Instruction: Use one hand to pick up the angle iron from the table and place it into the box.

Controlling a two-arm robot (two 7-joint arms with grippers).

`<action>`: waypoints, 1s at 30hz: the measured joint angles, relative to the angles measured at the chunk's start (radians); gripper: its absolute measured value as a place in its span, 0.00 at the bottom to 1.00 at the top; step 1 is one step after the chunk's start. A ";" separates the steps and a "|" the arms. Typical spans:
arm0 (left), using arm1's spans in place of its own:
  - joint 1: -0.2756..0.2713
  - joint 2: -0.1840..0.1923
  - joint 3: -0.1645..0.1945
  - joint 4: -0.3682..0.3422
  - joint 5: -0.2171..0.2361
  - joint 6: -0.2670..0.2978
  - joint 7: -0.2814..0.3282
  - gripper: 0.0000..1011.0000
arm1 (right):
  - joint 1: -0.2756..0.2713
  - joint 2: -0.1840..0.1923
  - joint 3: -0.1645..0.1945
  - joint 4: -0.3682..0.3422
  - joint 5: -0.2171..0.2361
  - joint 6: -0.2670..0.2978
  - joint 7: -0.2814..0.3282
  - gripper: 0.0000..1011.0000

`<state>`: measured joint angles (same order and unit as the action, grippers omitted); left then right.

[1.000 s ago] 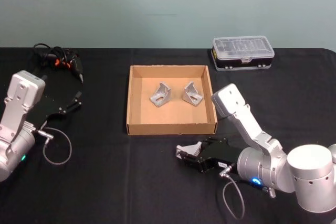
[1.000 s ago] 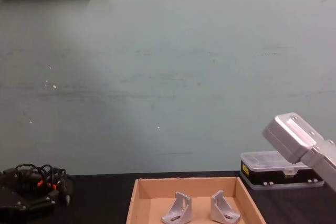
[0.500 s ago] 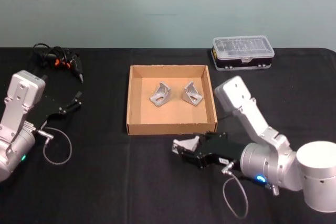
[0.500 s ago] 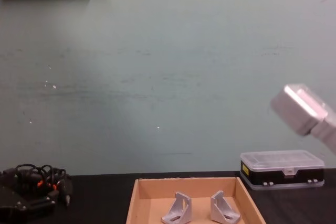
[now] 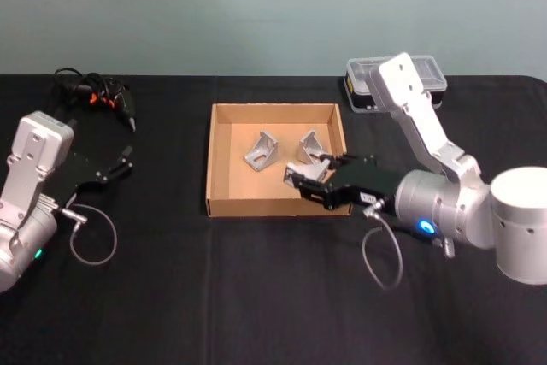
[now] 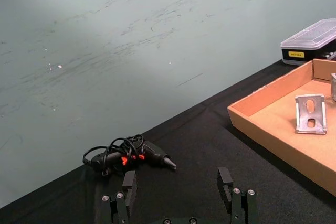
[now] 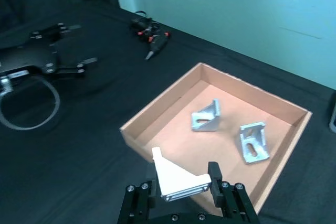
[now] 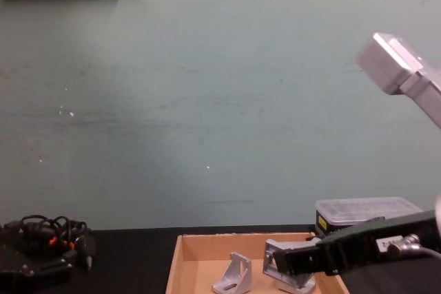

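The silver-grey metal angle iron (image 7: 178,180) was clamped between the fingers of the black mechanical right gripper (image 5: 309,184), held above the near right part of the shallow tan cardboard box (image 5: 222,208), over its floor just inside the near wall. In the right wrist view its pale triangular web rose to a point on one side, and its long flat flange lay across the gap from finger to finger, so its long axis ran crosswise to the gripper. It was a small right-angle bracket, matte and light in tone, of the same kind as the two silver slotted brackets (image 5: 260,151) lying on the box floor, one toward the left (image 7: 207,116) and one toward the right (image 7: 253,142), both farther in than the held piece. Half a second earlier the right gripper had been over the flat black matte table (image 5: 214,288) nearer than the box's near wall with the bracket already in its grasp; it had since come up and across that wall, and the light-grey arm had swung farther back in front of the black plastic case with a clear lid (image 5: 363,90). The black left gripper (image 6: 178,184) hung on the left side of the table, fingers spread apart, with the black corded tool with orange marks (image 6: 125,154) beyond it.
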<state>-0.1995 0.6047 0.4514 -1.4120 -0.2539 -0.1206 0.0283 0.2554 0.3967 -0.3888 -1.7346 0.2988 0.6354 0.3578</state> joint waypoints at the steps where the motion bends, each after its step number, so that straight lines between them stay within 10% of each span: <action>1: 0.000 0.000 0.000 0.000 0.000 0.000 0.000 1.00 | 0.019 -0.008 -0.004 0.022 -0.001 0.005 -0.004 0.58; 15: 0.000 0.000 0.000 0.000 0.000 0.000 0.000 1.00 | 0.228 -0.113 -0.069 0.319 -0.032 0.043 0.003 0.58; 30: 0.000 0.000 0.000 0.000 0.000 0.000 0.000 1.00 | 0.316 -0.166 -0.111 0.468 -0.076 0.058 0.031 0.58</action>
<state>-0.1995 0.6047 0.4514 -1.4120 -0.2538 -0.1205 0.0283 0.5714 0.2303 -0.4994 -1.2670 0.2232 0.6937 0.3887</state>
